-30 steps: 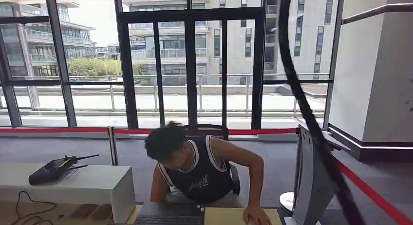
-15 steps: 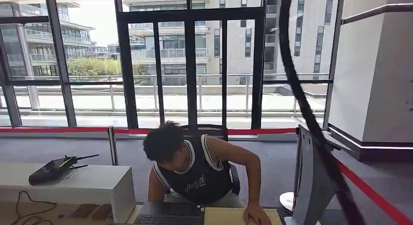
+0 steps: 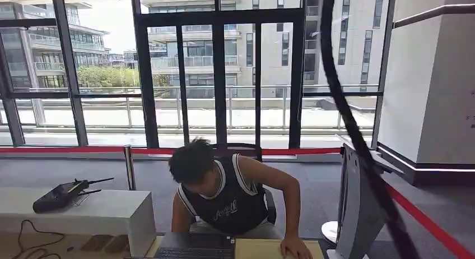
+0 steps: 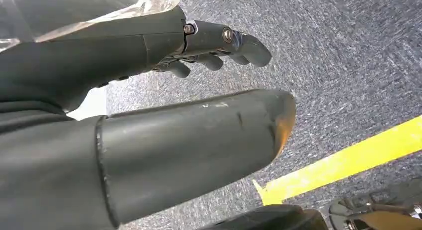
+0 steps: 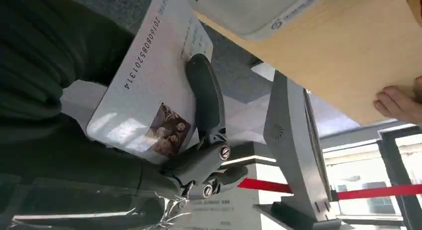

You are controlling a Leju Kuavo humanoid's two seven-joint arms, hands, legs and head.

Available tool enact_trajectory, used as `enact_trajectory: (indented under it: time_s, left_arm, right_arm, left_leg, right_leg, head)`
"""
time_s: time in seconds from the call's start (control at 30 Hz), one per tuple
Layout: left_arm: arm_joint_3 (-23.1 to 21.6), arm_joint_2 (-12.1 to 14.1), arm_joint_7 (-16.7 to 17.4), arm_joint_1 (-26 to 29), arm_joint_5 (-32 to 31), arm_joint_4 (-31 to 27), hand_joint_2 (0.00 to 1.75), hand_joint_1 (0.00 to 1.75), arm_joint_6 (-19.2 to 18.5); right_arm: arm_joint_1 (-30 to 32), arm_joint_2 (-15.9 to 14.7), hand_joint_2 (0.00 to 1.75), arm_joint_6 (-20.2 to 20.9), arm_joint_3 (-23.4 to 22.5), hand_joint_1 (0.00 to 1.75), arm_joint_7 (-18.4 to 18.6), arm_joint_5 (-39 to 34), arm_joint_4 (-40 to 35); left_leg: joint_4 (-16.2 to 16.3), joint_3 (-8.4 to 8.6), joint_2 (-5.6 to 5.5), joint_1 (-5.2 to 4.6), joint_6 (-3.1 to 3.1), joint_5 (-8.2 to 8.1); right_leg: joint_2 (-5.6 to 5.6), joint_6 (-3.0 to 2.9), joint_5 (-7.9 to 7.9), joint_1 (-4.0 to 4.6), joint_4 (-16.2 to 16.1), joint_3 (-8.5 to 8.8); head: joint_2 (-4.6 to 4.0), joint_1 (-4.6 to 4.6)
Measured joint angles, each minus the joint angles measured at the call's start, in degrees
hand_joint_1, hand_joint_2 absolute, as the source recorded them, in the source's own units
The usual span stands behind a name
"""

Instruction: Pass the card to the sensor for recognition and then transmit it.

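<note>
In the right wrist view my right hand (image 5: 205, 135) holds a white card (image 5: 144, 85) that bears a small photo and a printed number; one dark finger lies across its face. The card's far end is close to a white sensor box (image 5: 249, 8) sitting on a tan wooden desk (image 5: 348, 51); whether they touch I cannot tell. My left hand (image 4: 164, 115) hangs over grey carpet with thumb and fingers apart and nothing in it.
A person in a dark sleeveless top (image 3: 224, 197) sits behind the desk, leaning forward with a hand (image 3: 294, 249) on it. A grey monitor (image 3: 358, 214) stands at the right, a keyboard (image 3: 193, 252) in front. A black handset (image 3: 61, 194) lies on the white counter.
The person's head has shifted slightly; the rest of the head view is the same.
</note>
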Motion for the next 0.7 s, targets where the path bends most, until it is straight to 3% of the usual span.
enact_trajectory:
  time_s: [0.7]
  left_arm:
    - [0.0, 0.0, 0.1, 0.0, -0.3, 0.0, 0.0, 0.0, -0.2]
  right_arm:
    - [1.7, 2.5, 1.75, 1.5, 0.6, 1.75, -1.2, -1.2, 3.0]
  left_leg:
    - [0.0, 0.07, 0.02, 0.0, 0.0, 0.0]
  right_leg:
    - [0.0, 0.0, 0.0, 0.0, 0.0, 0.06]
  head:
    - [0.0, 0.04]
